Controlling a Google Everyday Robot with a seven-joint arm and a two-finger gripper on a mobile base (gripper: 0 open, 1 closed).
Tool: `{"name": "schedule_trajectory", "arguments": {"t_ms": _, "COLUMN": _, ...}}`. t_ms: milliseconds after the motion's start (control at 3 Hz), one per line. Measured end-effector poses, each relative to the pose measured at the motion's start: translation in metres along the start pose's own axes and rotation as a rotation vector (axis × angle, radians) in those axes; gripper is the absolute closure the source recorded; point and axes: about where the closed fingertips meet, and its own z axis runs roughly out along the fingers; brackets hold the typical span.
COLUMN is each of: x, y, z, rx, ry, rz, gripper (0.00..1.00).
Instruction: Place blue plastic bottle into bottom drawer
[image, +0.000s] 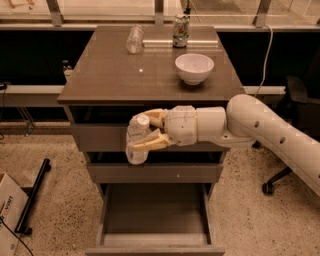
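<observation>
Over the rear left of the open bottom drawer (155, 214), level with the two shut drawer fronts above it, the gripper (146, 131) has its jaws clenched on the blue plastic bottle (136, 155), one finger by the neck and one across the label. The bottle hangs nearly upright, cap up, its base just above the drawer's back edge. The drawer is pulled out towards the near edge of the view, its floor bare.

To do this step well, I judge the arm (280, 135) should carry the bottle forward off the cabinet face, towards the middle of the drawer floor. It should then lower the bottle straight down between the side walls before letting go. The bottle looks tall against the drawer's depth, though that is hard to gauge from this angle, so laying it down may suit better. The bowl (194, 67), glass (134, 39) and can (180, 30) towards the far edge of the cabinet top (115, 75) are well apart from the path.
</observation>
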Motion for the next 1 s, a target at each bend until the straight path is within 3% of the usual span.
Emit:
{"name": "schedule_trajectory", "arguments": {"t_ms": 333, "x": 0.042, "y": -0.002, "z": 0.003, "rx": 0.045, "ry": -0.002, "rz": 0.025, "gripper": 1.00}}
{"name": "schedule_trajectory", "arguments": {"t_ms": 1000, "x": 0.134, "y": -0.001, "z": -0.015, "rx": 0.198, "ry": -0.002, "rz": 0.100, "gripper": 1.00}}
